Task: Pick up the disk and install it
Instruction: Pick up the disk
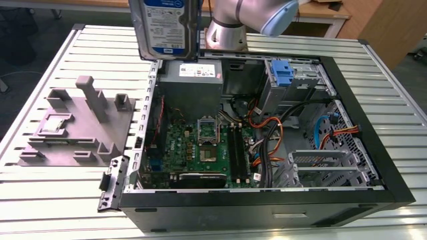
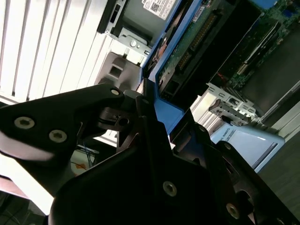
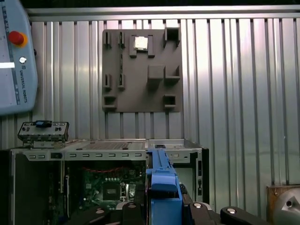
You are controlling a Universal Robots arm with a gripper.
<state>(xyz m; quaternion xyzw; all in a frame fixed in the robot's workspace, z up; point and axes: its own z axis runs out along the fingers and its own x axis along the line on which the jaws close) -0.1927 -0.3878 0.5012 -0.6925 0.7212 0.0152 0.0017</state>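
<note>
slatted table point(image 1: 53, 200) – open pc case point(image 1: 267, 210) below; jaws apparently clamp disk point(image 1: 165, 27) upright, aloft

A big silver metal table point(image 1: 53, 210) with long ribs across its top holds everything. A black metal computer box point(image 1: 267, 207), open on top, lies on the table toward the exterior view's right, close to the near edge. A flat grey plastic tray point(image 1: 73, 137) with slots and little posts lies on the table just beside the box, on the exterior view's left. In the first wrist view, a strip of bare table point(image 3: 234, 70) shows between the tray point(image 3: 140, 101) and the box point(image 3: 93, 145).
</note>
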